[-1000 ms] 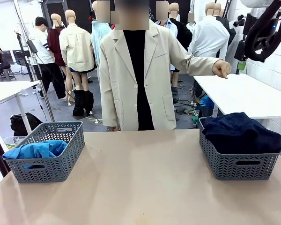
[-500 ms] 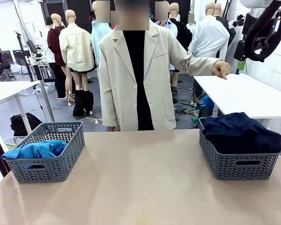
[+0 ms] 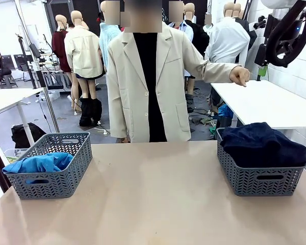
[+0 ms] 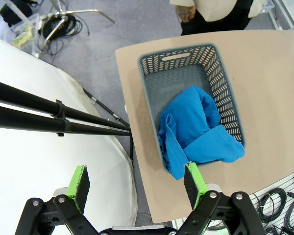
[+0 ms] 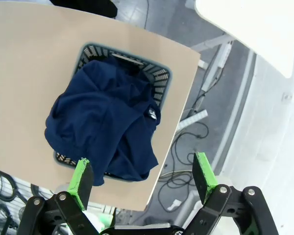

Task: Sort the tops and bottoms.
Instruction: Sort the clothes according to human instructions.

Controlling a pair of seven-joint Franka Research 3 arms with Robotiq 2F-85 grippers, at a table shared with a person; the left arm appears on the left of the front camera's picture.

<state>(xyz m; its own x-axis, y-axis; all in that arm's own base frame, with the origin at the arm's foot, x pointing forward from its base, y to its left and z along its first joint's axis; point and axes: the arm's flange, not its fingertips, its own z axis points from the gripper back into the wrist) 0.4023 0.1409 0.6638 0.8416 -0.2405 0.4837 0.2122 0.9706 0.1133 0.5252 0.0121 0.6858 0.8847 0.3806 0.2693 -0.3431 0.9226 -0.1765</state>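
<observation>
Two grey baskets sit at the table's (image 3: 158,204) left and right edges: one blue top (image 3: 38,163) in the left basket (image 3: 51,185), dark bottoms (image 3: 262,145) heaped in the right basket (image 3: 257,179) (can't count them). Both my left gripper (image 4: 137,181) and right gripper (image 5: 143,176) hang wide open, holding nothing.

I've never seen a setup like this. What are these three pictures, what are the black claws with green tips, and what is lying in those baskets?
The claws are the robot's two grippers. One picture looks across the beige table at a person in a cream jacket. The other two come from cameras on the robot's wrists, looking down from above. The left gripper hangs open over the left grey plastic basket, which holds a bright blue knit top. The right gripper hangs open over the right grey basket, piled with dark navy garments. Neither gripper holds anything. No clothes lie loose on the table.
</observation>
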